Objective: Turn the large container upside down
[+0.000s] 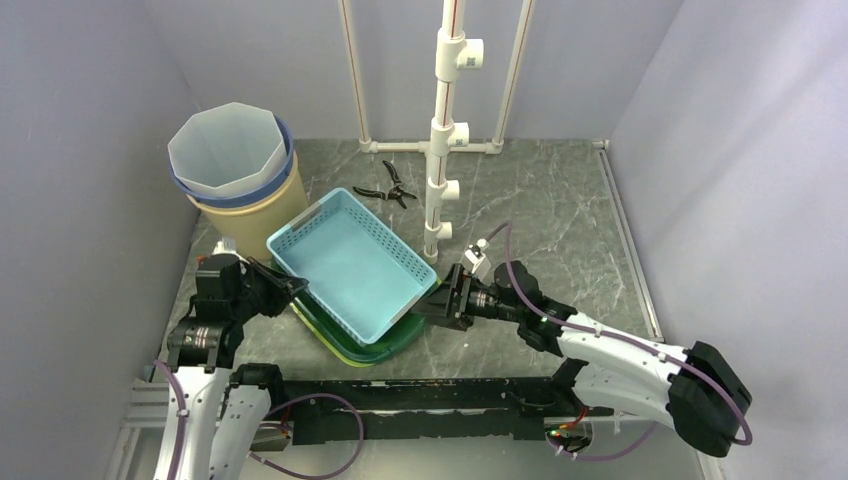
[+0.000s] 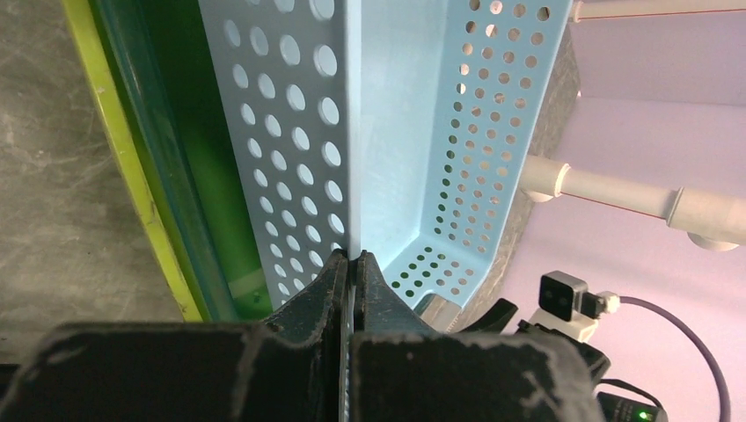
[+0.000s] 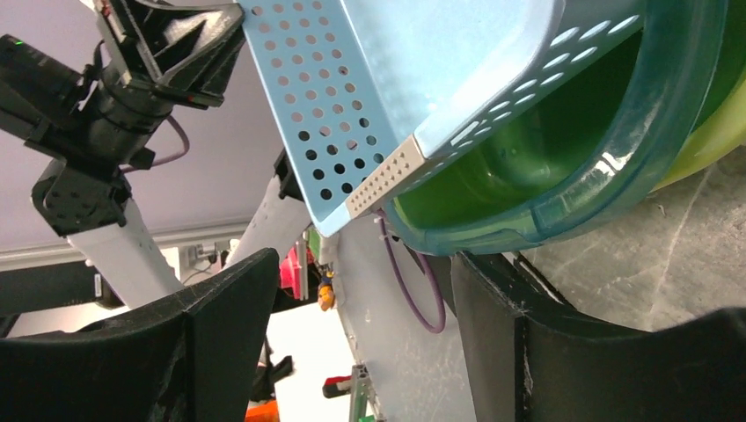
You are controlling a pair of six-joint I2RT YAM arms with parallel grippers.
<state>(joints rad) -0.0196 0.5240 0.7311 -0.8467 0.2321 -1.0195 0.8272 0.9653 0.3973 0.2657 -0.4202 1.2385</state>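
Note:
The large container is a light blue perforated basket [image 1: 355,262], tilted with its left end raised over a green tray [image 1: 378,346]. My left gripper [image 1: 288,290] is shut on the basket's left rim; in the left wrist view the wall of the basket [image 2: 396,132] is pinched between the gripper's [image 2: 354,260] two fingers. My right gripper [image 1: 432,300] is open at the basket's right corner. In the right wrist view the basket [image 3: 352,79] and the tray [image 3: 528,167] sit just above the gripper's [image 3: 365,264] spread fingers, not touched by them.
A cream bucket with a white liner [image 1: 235,165] stands at the back left, close to the basket. Black pliers [image 1: 390,187] lie behind the basket. A white PVC pipe stand [image 1: 445,130] rises at the back centre. Walls enclose three sides.

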